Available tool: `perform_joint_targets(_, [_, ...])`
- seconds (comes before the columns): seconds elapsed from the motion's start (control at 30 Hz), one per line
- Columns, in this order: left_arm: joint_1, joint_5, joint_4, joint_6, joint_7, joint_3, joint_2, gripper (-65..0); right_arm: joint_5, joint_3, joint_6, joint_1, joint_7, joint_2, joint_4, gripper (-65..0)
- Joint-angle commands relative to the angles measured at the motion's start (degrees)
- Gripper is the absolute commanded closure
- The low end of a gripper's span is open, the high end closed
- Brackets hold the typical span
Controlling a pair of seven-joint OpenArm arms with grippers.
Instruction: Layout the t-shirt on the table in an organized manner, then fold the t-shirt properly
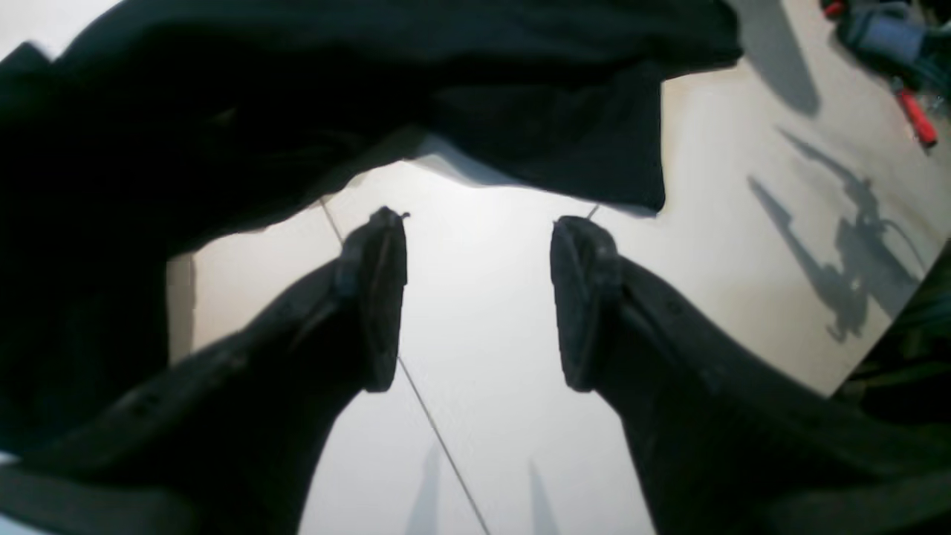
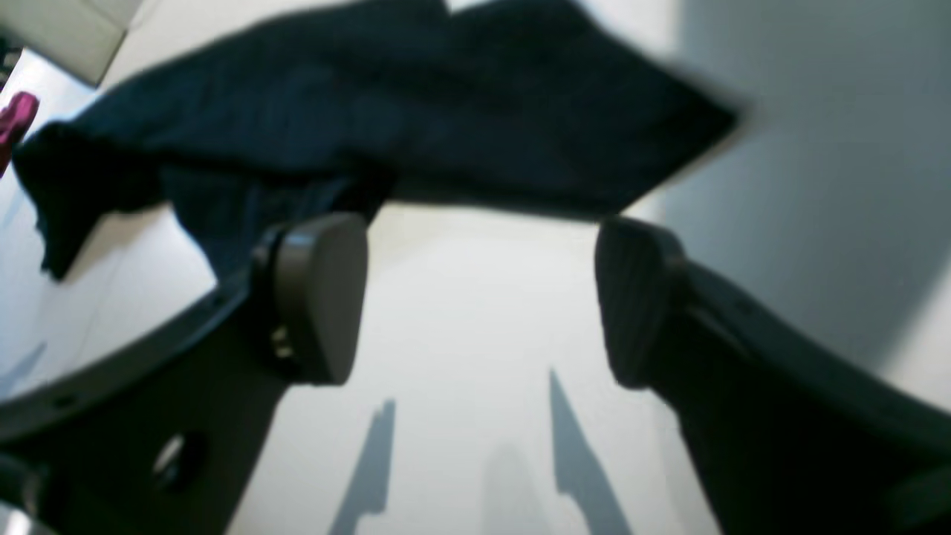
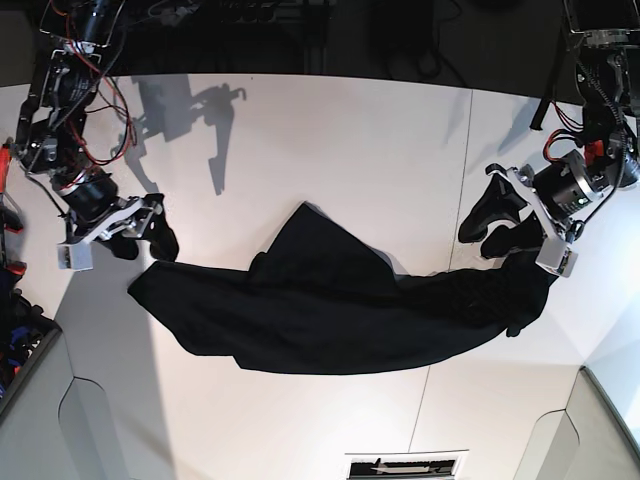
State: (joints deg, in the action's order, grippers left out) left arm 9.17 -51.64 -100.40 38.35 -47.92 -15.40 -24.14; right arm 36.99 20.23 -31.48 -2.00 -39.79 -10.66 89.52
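T-shirt (image 3: 330,310) lies on the desk (image 3: 350,150), stretched in a long band w/ ends at roughly 9 and 3 o'clock in base view. It is bunched and creased, not flat, w/ a triangular flap poking up toward 12 near the middle. Lower hem sags in a curve toward 6.

Left tool (image 1: 479,301): jaws part open, nothing between them, only bare desk and the thin dark seam line (image 1: 438,438) visible in the gap. Shirt edge sits just beyond the tips toward 12 in left wrist view; can't tell if it touches them. In base view this tool is at the 3 o'clock end of the cloth.

Right tool (image 2: 483,297): jaws spread wide, empty gap w/ white desk under it. Cloth hangs just past the fingertips (image 2: 319,297) toward 12, blurred. In base view it's at the 9 o'clock end, just above the shirt corner.

Neither tool is pinching fabric. Arm shadows (image 3: 190,110) fall on the desk around 11 o'clock.
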Motion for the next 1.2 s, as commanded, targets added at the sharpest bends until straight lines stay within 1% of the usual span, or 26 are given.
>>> perform_joint_targets(0.0, [-0.63, 0.63, -0.87, 0.50, 1.42, -0.48, -0.55, -33.6, -0.31, -1.27, -0.24, -0.81, 1.86, 0.66, 0.85, -45.3])
perform_joint_targets(0.07, [-0.37, 2.14, -0.87, 0.46, 1.49, -0.48, -0.48, -33.6, -2.99, -4.20, -0.24, -0.83, 2.43, 2.80, 0.11, -45.3])
perform_joint_targets(0.13, [-0.44, 3.63, -0.87, 0.46, 1.42, -0.48, -0.48, -33.6, -5.16, -7.15, -0.13, -1.14, 4.37, 4.52, -1.57, -45.3])
perform_joint_targets(0.2, [-0.42, 3.98, -0.87, 0.44, 1.79, -0.48, -0.74, -33.6, -7.50, -9.99, 0.26, -1.92, 6.97, 5.99, -3.89, -45.3])
perform_joint_targets(0.33, [-0.24, 5.01, -0.87, -0.28, 1.84, -0.48, -1.57, -33.6, -11.30, -14.01, 0.46, -4.31, 9.90, 8.68, -9.68, -45.3])
perform_joint_targets(0.4, [-0.02, 5.35, -0.87, -0.44, 1.79, -0.48, -2.58, -33.6, -11.50, -14.82, 1.64, -5.35, 10.54, 10.08, -12.68, -45.3])
perform_joint_targets(0.43, [0.24, 5.38, -0.87, -0.44, 1.81, -0.48, -3.08, -33.6, -11.52, -14.93, 1.73, -5.88, 11.26, 10.84, -14.23, -45.3])
perform_joint_targets(0.53, [0.57, 5.40, -0.87, -0.44, 1.77, -0.48, -4.48, -33.6, -11.52, -15.02, 1.68, -7.96, 12.28, 12.70, -19.21, -45.3])
perform_joint_targets(0.63, [0.55, 5.35, -0.87, -0.44, 1.86, -0.48, -5.11, -33.6, -11.52, -15.02, 1.22, -10.43, 12.37, 13.75, -22.97, -45.1])
perform_joint_targets(0.7, [0.57, 5.49, -0.87, -0.44, 1.81, -0.48, -5.29, -33.6, -11.56, -15.06, 1.25, -11.26, 12.37, 14.25, -23.50, -43.1])
perform_joint_targets(0.73, [0.57, 5.99, -0.87, -0.46, 1.81, -0.48, -5.29, -33.6, -11.52, -15.08, 1.25, -11.54, 12.37, 14.36, -23.47, -39.4])
perform_joint_targets(0.77, [0.55, 6.58, -0.87, -0.46, 1.92, -0.48, -5.27, -33.6, -11.52, -15.13, 1.25, -11.85, 12.37, 14.36, -23.47, -32.7])
perform_joint_targets(0.8, [0.55, 7.08, -0.87, -0.66, 2.40, -0.48, -5.27, -33.6, -11.52, -15.10, 1.25, -12.04, 12.37, 14.36, -23.47, -22.9])
perform_joint_targets(0.87, [0.52, 9.35, -0.87, -2.89, 4.31, -0.48, -5.27, -33.6, -11.58, -15.10, 0.96, -12.63, 12.39, 14.32, -23.47, -0.9])
perform_joint_targets(0.93, [0.52, 12.37, -0.83, -5.27, 6.69, -0.48, -5.29, -33.6, -11.82, -15.10, -0.79, -13.31, 12.37, 14.16, -23.30, 0.0])
perform_joint_targets(0.97, [0.52, 13.57, -0.79, -6.27, 7.30, -0.48, -5.29, -33.6, -11.80, -15.08, -0.87, -13.84, 12.35, 14.10, -23.10, 0.0])
perform_joint_targets(1.07, [0.57, 14.64, -0.76, -6.84, 7.41, -0.48, -5.40, -33.6, -11.87, -14.95, -0.87, -14.67, 9.57, 12.41, -19.04, 0.0])
perform_joint_targets(1.17, [0.68, 15.93, -0.76, -6.86, 7.41, -0.48, -5.44, -33.6, -10.73, -14.58, -0.87, -14.29, 5.46, 9.20, -9.94, 0.0])
